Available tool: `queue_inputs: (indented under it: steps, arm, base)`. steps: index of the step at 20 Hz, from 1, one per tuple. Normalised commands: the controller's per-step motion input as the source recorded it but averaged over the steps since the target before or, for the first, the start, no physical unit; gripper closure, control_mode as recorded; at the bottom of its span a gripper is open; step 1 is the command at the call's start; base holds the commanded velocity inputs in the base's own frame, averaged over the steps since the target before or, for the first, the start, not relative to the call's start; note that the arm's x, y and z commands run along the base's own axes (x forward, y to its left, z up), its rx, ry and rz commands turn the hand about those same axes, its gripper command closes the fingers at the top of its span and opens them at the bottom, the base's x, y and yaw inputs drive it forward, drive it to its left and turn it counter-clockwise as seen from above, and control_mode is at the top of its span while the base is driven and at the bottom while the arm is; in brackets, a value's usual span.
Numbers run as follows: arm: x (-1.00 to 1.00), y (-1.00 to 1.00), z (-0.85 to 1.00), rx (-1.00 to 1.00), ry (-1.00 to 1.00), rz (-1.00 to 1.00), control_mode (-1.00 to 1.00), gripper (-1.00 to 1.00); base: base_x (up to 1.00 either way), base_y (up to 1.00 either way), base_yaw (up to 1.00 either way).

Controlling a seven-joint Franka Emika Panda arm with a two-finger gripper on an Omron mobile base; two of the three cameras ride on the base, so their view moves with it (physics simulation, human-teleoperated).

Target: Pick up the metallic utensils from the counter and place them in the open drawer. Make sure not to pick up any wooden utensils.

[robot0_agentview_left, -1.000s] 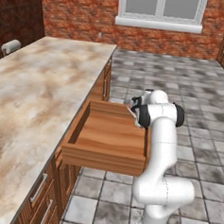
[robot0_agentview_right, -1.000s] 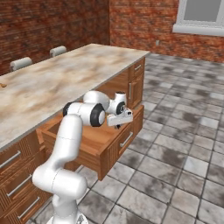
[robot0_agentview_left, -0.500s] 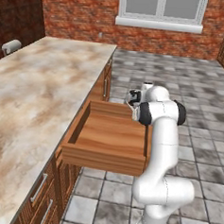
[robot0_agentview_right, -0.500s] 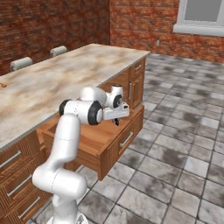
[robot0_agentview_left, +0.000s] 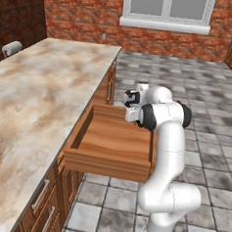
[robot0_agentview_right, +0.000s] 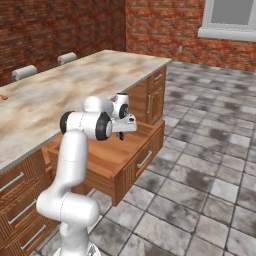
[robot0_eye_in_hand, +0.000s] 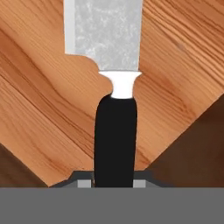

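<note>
My gripper (robot0_eye_in_hand: 111,183) is shut on the black handle of the knife (robot0_eye_in_hand: 114,131). Its silver blade points away from the hand, over the orange-brown wood of the open drawer (robot0_eye_in_hand: 39,109). In the left base view the gripper (robot0_agentview_left: 130,107) hangs over the far right corner of the drawer (robot0_agentview_left: 107,162), which juts from the marbled counter (robot0_agentview_left: 41,93). From the right, the gripper (robot0_agentview_right: 121,131) sits just above the drawer (robot0_agentview_right: 142,159), beside the counter (robot0_agentview_right: 65,90) edge. A small brown thing (robot0_agentview_right: 2,97) lies at the counter's far left edge; I cannot tell what it is.
Narrow drawers with bar handles (robot0_agentview_left: 43,197) run below the counter. Grey stool backs (robot0_agentview_right: 24,72) stand behind the counter's far side. Tiled floor (robot0_agentview_right: 200,165) lies open to the right of the drawer, with a brick wall and window at the back.
The hand, still holding the knife, has swung a little toward the counter side, over the drawer's back corner. The base views have not shifted.
</note>
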Motion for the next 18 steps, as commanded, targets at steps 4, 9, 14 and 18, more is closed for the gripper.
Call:
queue_inputs:
  steps: [4, 9, 14, 18]
  arm:
    - [-1.00, 0.03, 0.01, 0.00, 0.00, -0.24, -1.00, 1.00]
    - [-1.00, 0.00, 0.15, 0.00, -0.02, -0.10, -1.00, 1.00]
    - [-0.55, 0.28, 0.35, 0.00, -0.02, -0.01, -1.00, 1.00]
    - [-0.08, 0.42, 0.26, -0.03, -0.03, -0.01, -1.00, 1.00]
  base:
    - [0.00, 0.00, 0.00]
    - [0.00, 0.00, 0.00]
    - [0.00, 0.00, 0.00]
    - [0.00, 0.00, 0.00]
